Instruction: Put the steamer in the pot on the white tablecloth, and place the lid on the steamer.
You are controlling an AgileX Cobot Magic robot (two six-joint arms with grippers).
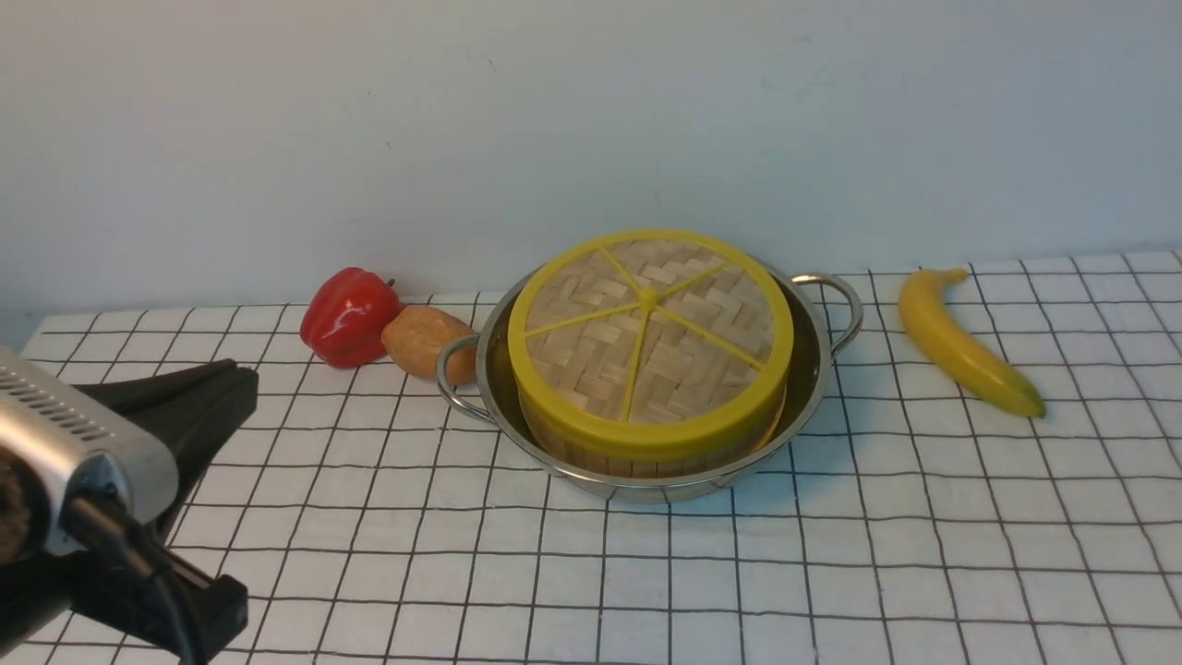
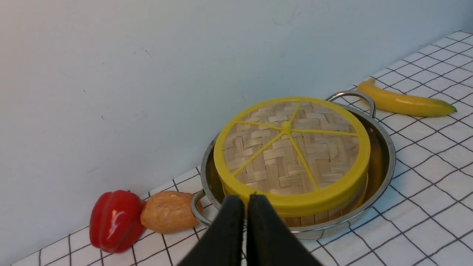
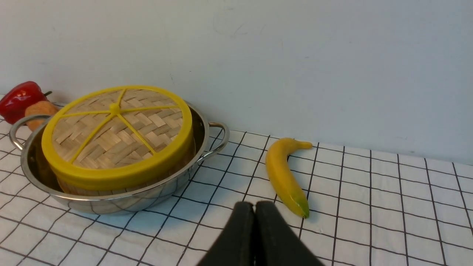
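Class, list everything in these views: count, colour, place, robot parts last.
lid: one, woven bamboo, yellow rim, on the steamer
steamer: one, bamboo, inside the pot
pot: one, shiny steel, mid tablecloth
pepper: one, red, left of the pot
potato: one, brown, between pepper and pot
banana: one, yellow, green tip, right of the pot
tablecloth: one, white with black grid, under everything
wall: one, pale grey, behind the tablecloth
left gripper: one, black, shut and empty, near left
right gripper: one, black, shut and empty, seen only from its own wrist
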